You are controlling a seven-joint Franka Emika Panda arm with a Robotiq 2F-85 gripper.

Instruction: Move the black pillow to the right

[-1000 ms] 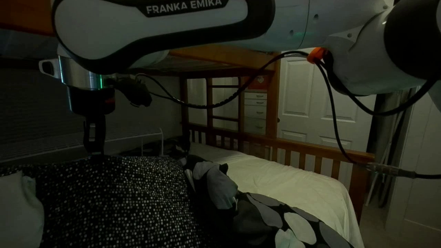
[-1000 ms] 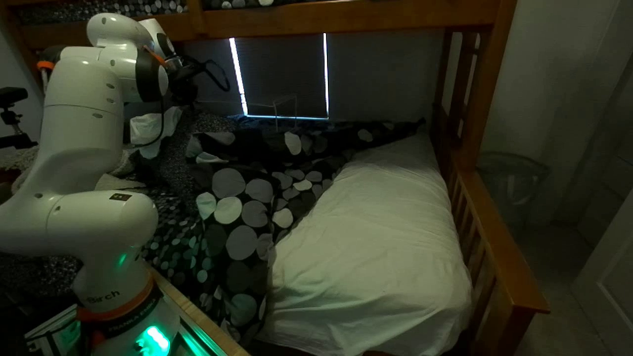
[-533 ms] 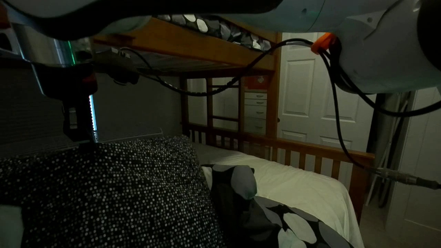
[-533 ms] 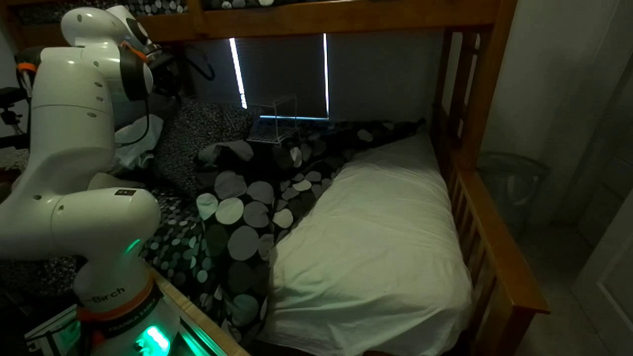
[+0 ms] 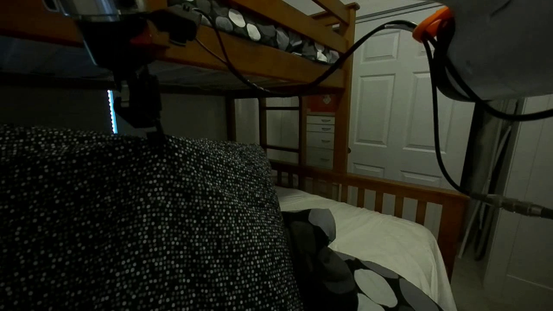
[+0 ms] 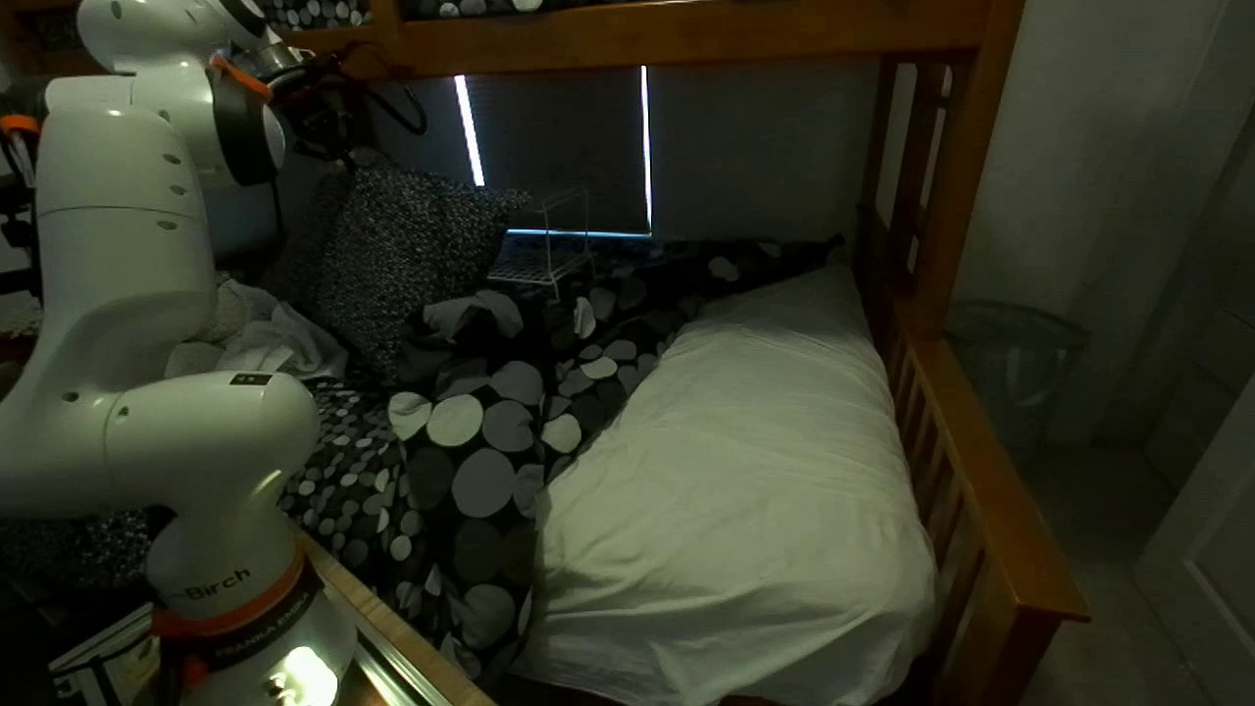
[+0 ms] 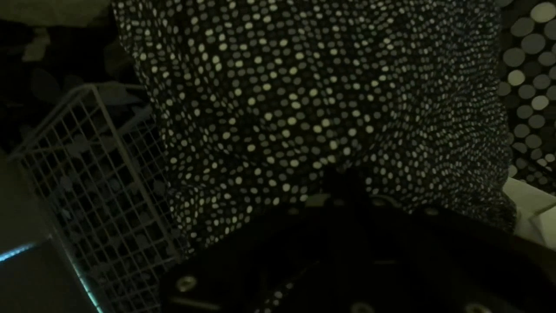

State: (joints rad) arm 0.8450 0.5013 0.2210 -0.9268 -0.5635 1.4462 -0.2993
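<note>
Black pillow: left of the cream sheet in both exterior views. Gripper: clenched on the pillow's upper edge. Probably light, soft; hold gathered edge fabric; base may drag.

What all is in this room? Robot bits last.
Bunk bed: one, brown, across both exterior views
Black pillow: one, speckled black, held in the jaws
Bedspread: at least one, blotchy black and grey, beside the pillow
Sheet: one, cream, lower bunk
Spotted bedding: count unclear, black and grey, upper bunk
Window: one, dark, behind the bed
Wire rack: one, white, near the window
Drawer unit: one, white, beyond the bed
Door: at least one, white, beyond the bed
Bin: one, grey, beside the bed
Cloth: count unclear, whitish, near the pillow
Robot arm: one, white, beside the bed
Jaws: one pair, black, shut on the pillow
</note>
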